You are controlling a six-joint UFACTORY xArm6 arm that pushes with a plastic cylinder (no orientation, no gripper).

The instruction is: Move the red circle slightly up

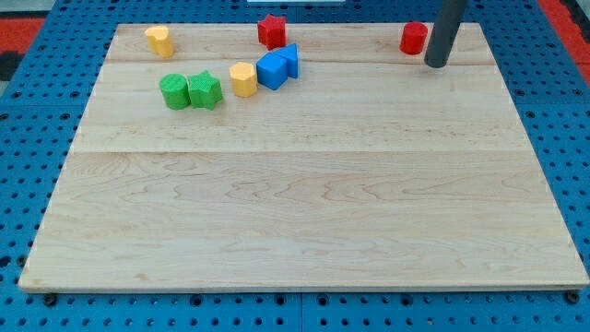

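Observation:
The red circle (414,38) is a short red cylinder near the board's top edge, toward the view's right. My tip (436,63) is the lower end of the dark rod that comes down from the view's top. It rests on the board just right of and slightly below the red circle, very close to it; I cannot tell if they touch.
A red star (271,30) sits at top centre. A yellow block (159,41) is at top left. Two green blocks (173,91) (205,89), a yellow hexagon (243,79) and two blue blocks (273,70) (289,59) form a row left of centre. The wooden board (304,203) lies on blue pegboard.

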